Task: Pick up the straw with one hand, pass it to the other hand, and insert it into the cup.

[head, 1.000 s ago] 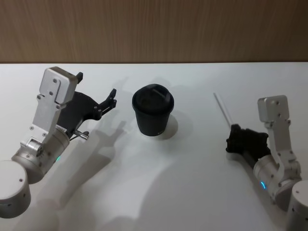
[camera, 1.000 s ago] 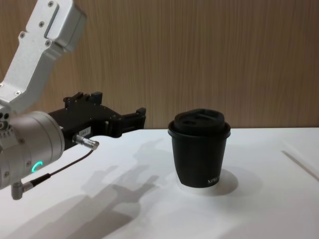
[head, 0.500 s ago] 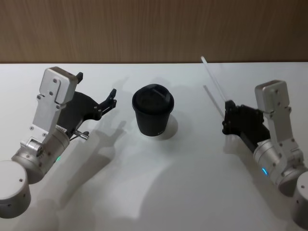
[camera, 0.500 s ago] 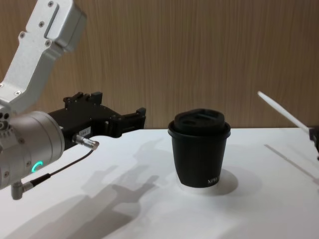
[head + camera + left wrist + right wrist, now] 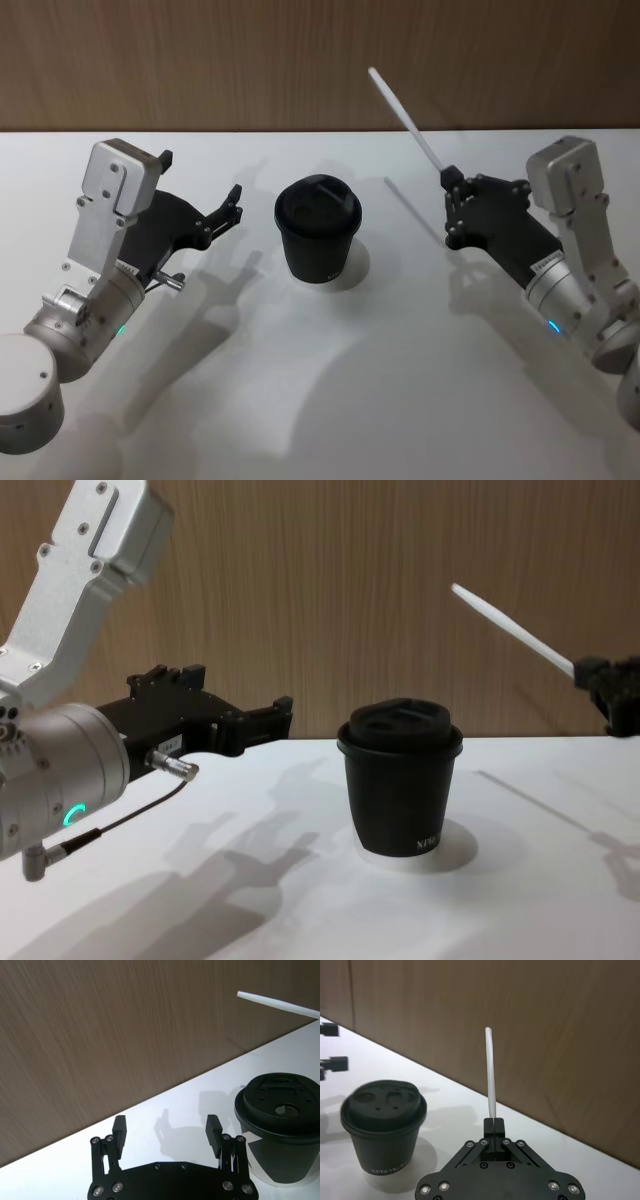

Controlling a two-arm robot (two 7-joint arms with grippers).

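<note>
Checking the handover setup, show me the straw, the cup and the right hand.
straw [image 5: 405, 119], head view, mid-shaft.
cup [image 5: 316, 255], head view, side wall.
right hand [image 5: 493, 1122], right wrist view, between shut fingertips.

Cup — upright obstacle on open table

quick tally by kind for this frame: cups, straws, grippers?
cup: 1
straw: 1
grippers: 2 (left gripper open, right gripper shut on the straw)
total: 4
</note>
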